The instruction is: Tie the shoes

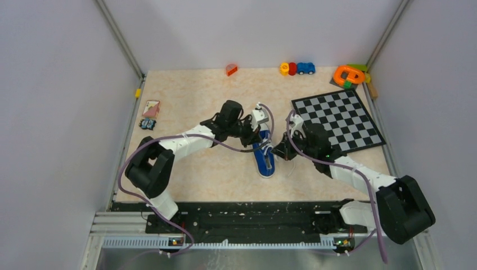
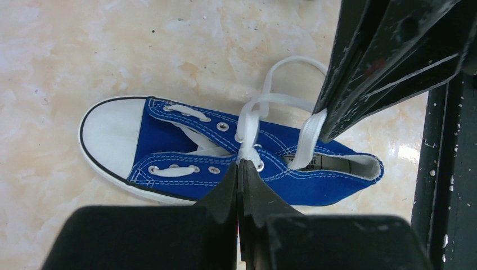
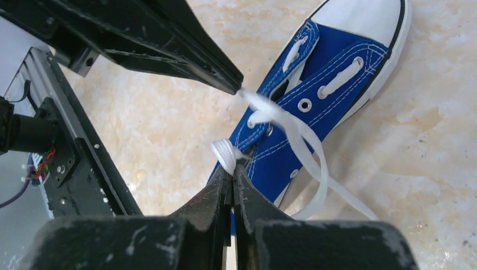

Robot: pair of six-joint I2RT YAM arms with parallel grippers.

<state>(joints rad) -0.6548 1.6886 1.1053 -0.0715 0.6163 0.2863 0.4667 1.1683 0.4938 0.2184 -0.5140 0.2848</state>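
Note:
The shoe (image 1: 264, 162) is a small blue canvas sneaker with a white toe cap, lying mid-table between both arms. In the left wrist view the shoe (image 2: 169, 126) sits upright with its toe to the left. My left gripper (image 2: 239, 163) is shut on the white lace (image 2: 264, 101) at the crossing above the eyelets. My right gripper (image 3: 232, 164) is shut on a folded loop of lace (image 3: 224, 153) over the shoe (image 3: 337, 62). Both grippers, left (image 1: 260, 142) and right (image 1: 277, 153), meet over the shoe's middle. Loose lace (image 3: 315, 169) trails onto the table.
A checkerboard (image 1: 338, 119) lies at the right rear. Small toys stand along the back edge: a blue car (image 1: 306, 68), an orange ring piece (image 1: 349, 74) and a red piece (image 1: 231, 70). Cards (image 1: 151, 108) sit at the left edge. The black base rail (image 1: 242, 222) runs along the front.

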